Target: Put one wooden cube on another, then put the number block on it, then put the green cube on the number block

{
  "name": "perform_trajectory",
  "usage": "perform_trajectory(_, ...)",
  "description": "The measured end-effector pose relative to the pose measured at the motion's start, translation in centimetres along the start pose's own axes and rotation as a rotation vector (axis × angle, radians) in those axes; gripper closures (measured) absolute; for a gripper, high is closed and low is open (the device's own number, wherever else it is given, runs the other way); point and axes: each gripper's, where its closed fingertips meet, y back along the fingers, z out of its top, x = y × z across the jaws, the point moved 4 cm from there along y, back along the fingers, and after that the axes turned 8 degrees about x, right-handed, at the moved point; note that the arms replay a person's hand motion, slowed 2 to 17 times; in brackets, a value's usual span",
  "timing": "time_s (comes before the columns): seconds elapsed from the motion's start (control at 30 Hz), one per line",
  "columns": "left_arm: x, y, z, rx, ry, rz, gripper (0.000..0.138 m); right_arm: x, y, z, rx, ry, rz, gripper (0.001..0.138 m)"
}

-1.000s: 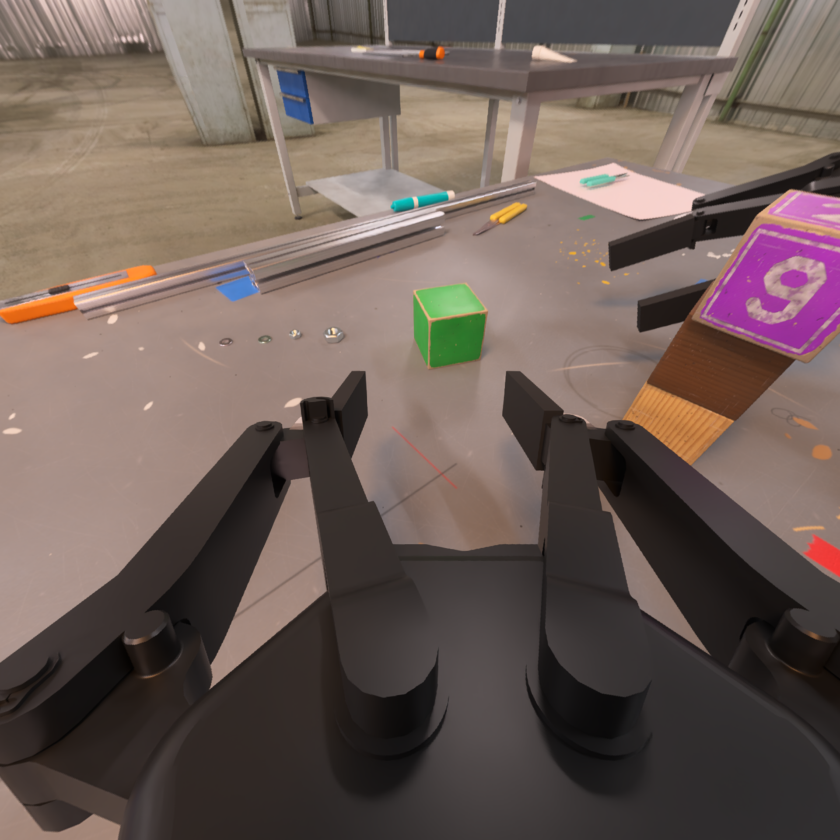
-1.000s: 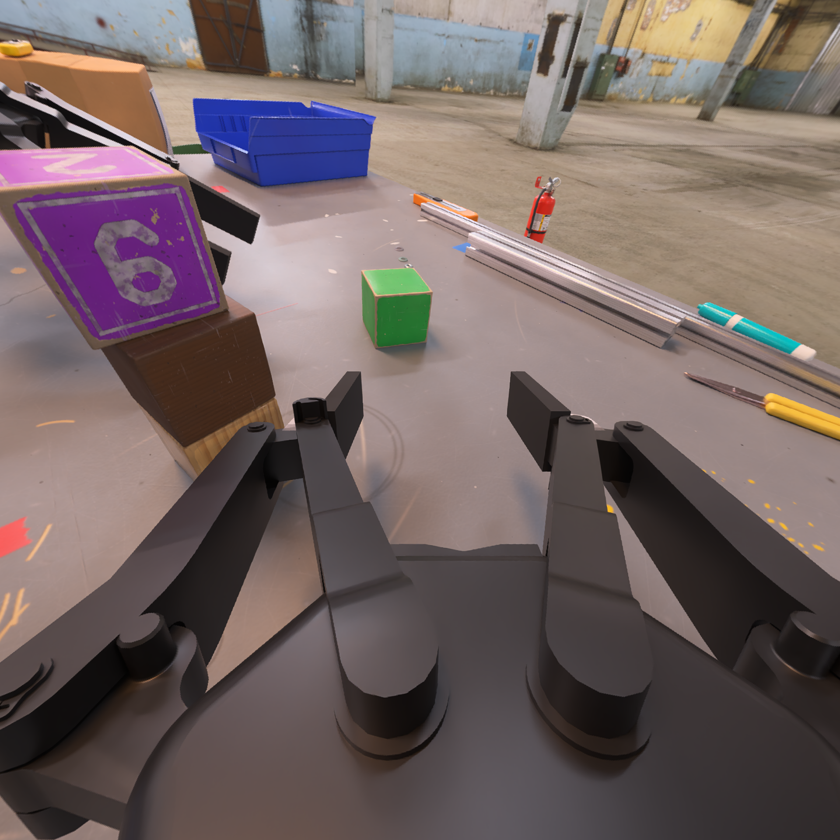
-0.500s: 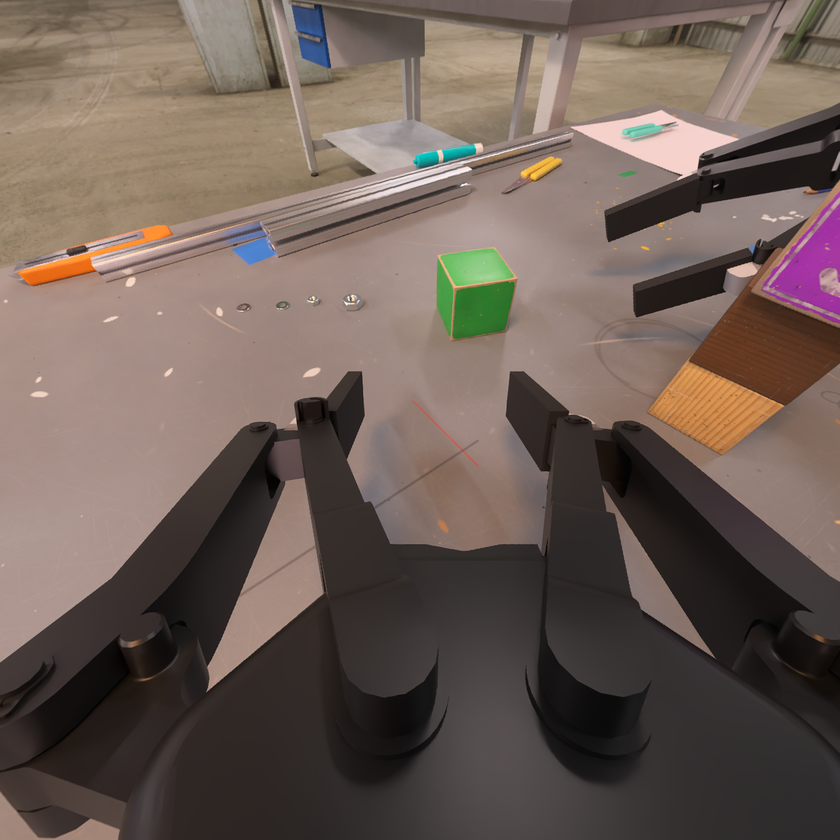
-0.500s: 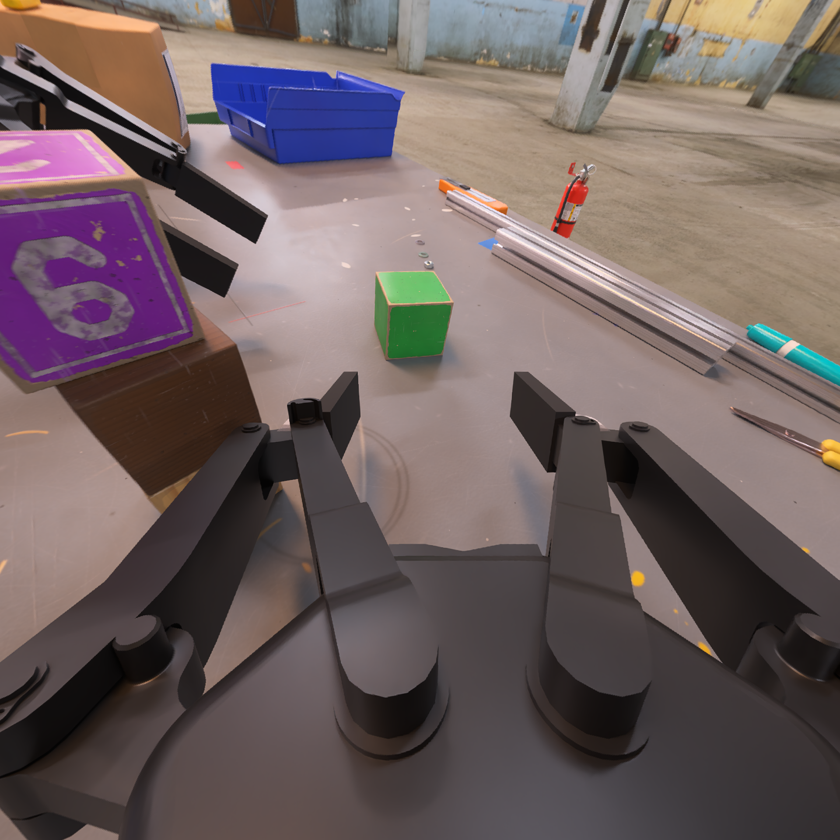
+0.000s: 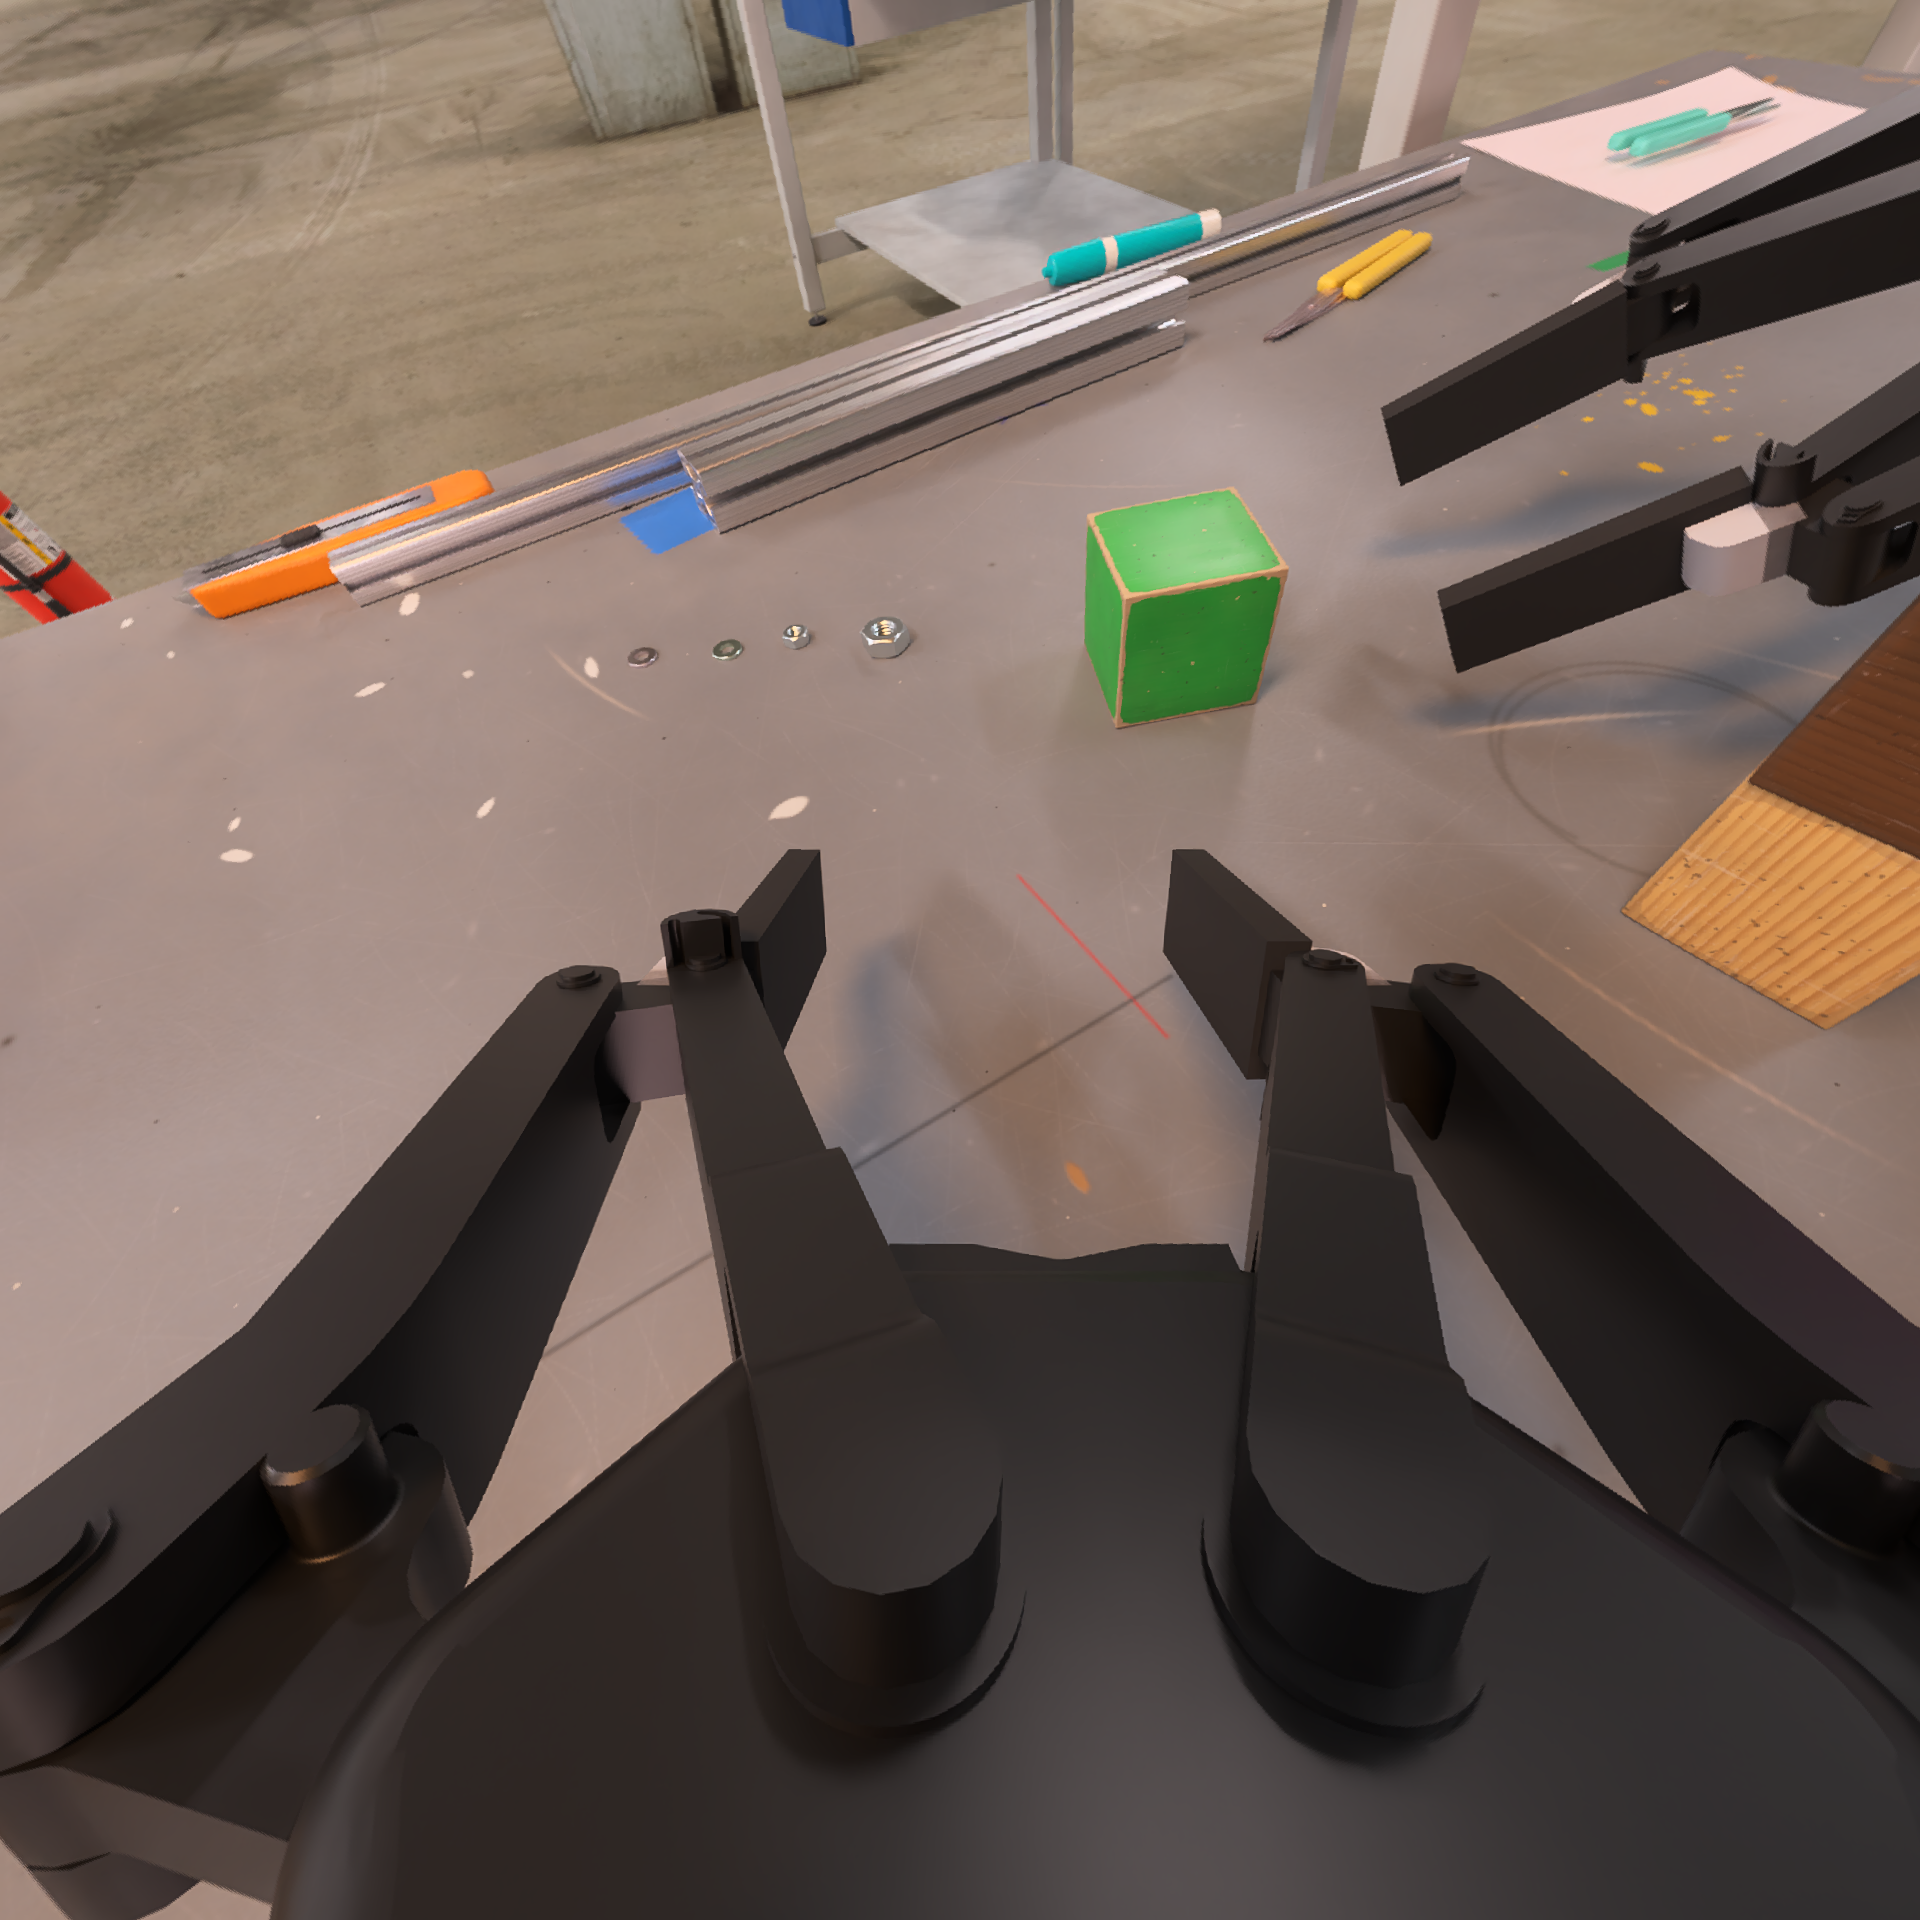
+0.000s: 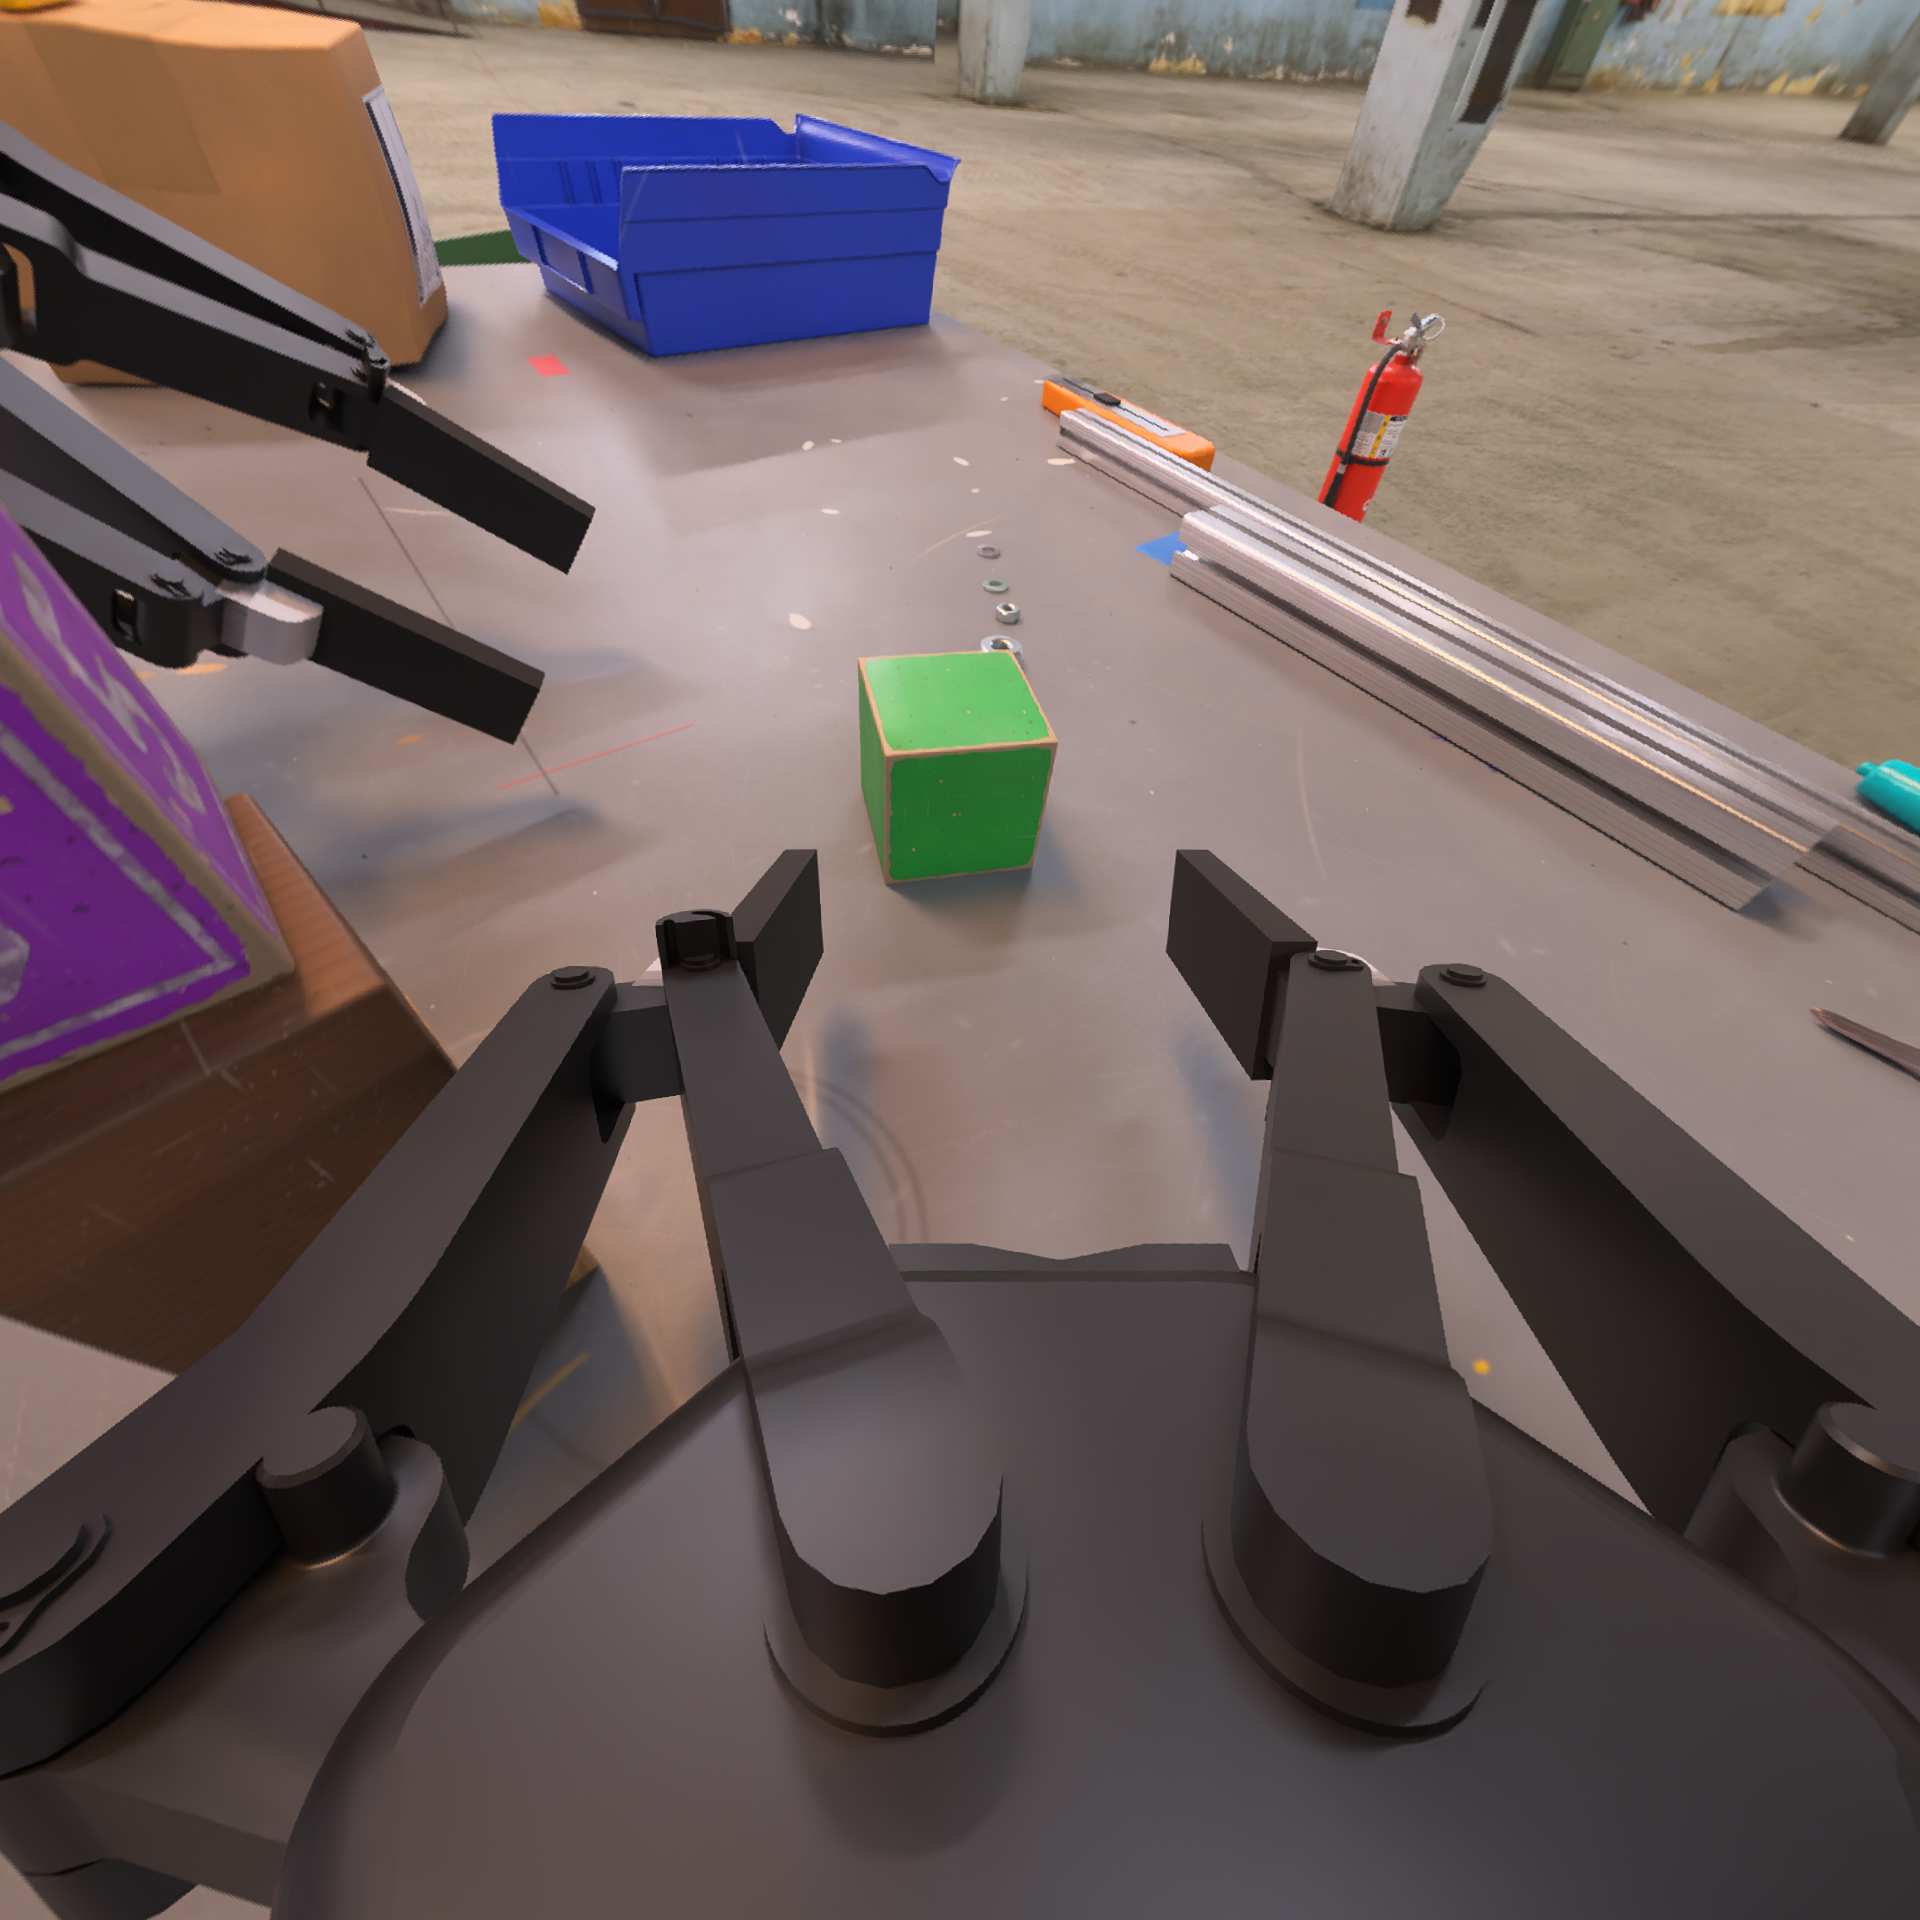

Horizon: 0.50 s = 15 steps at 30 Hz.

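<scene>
The green cube (image 5: 1179, 608) stands alone on the grey table (image 5: 416, 935), also in the right wrist view (image 6: 956, 764). A purple number block (image 6: 94, 862) sits on a dark wooden cube (image 6: 208, 1174), which rests on a light wooden cube (image 5: 1787, 904); the dark cube (image 5: 1860, 758) shows at the left wrist view's right edge. My left gripper (image 5: 995, 935) is open and empty, short of the green cube. My right gripper (image 6: 995, 935) is open and empty, just before the green cube, and shows in the left wrist view (image 5: 1429, 540). The left gripper shows in the right wrist view (image 6: 540, 623).
Aluminium rails (image 5: 831, 436), an orange knife (image 5: 312, 551), a teal marker (image 5: 1132, 244) and yellow scissors (image 5: 1361, 275) lie along the far edge. Small nuts and washers (image 5: 769, 644) lie left of the green cube. A blue bin (image 6: 727, 229) and cardboard box (image 6: 218, 156) stand behind.
Both grippers have moved forward and down toward the green cube, which looks larger in both views. The stack has slid toward the frame edges. Both grippers stayed open.
</scene>
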Motion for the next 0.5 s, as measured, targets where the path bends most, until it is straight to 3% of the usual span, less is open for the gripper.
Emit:
perform_trajectory(0.27, 0.2, 0.1, -0.1, 0.006, 0.024, 0.003, 0.052, 0.6, -1.5, 1.3, -0.008, -0.024, 0.063, 0.051)
perform_trajectory(0.5, 0.3, -0.1, -0.2, 0.019, 0.025, -0.004, 0.052, 1.0, -2.8, 2.0, 0.008, 0.0, 0.07, 0.05)
